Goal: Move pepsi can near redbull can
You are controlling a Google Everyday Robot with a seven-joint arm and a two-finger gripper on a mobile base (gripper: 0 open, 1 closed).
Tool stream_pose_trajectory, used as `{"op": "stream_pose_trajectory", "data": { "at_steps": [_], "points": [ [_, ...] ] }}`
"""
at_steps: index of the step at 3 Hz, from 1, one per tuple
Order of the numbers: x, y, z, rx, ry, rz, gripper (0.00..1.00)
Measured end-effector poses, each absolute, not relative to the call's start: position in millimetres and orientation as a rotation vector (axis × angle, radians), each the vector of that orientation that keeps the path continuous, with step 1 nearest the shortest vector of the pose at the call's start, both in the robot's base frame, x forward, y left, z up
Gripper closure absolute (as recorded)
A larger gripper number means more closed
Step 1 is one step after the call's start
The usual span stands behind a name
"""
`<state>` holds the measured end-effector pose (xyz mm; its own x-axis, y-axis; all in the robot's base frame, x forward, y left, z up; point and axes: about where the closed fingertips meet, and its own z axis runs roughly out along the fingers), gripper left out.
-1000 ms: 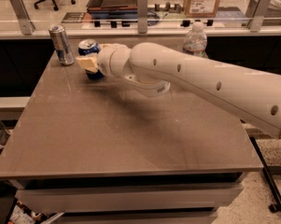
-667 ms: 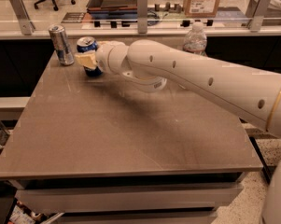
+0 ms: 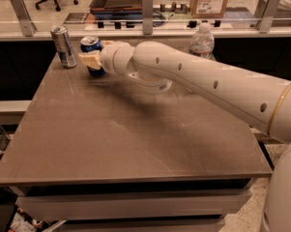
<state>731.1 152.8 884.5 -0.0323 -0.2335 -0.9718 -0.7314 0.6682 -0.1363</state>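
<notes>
The pepsi can point(image 3: 91, 46) is dark blue with a silver top and stands upright at the far left of the brown table point(image 3: 135, 144). My gripper point(image 3: 93, 59) reaches in from the right and is opening around it, with one tan finger point(image 3: 88, 61) across the can's front. The redbull can point(image 3: 64, 46), slim and silver-blue, stands upright just left of the pepsi can with a small gap between them. The lower part of the pepsi can is partly hidden by the gripper.
A clear plastic water bottle point(image 3: 201, 41) stands at the table's far edge behind my white arm point(image 3: 208, 81). Behind the table runs a counter with a glass rail point(image 3: 145, 25). A lower bench point(image 3: 9, 105) sits at the left.
The gripper with the pepsi can has shifted slightly toward the far edge, staying beside the redbull can. The redbull can and the bottle have not moved.
</notes>
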Motion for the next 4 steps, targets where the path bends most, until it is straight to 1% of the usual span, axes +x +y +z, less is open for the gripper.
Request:
{"op": "stream_pose_trajectory", "data": {
  "at_steps": [3, 4],
  "points": [
    [731.0, 153.0, 884.8, -0.813, 1.594, 0.48, 0.12],
    [730.3, 154.9, 885.3, -0.815, 1.592, 0.482, 0.0]
  ]
}}
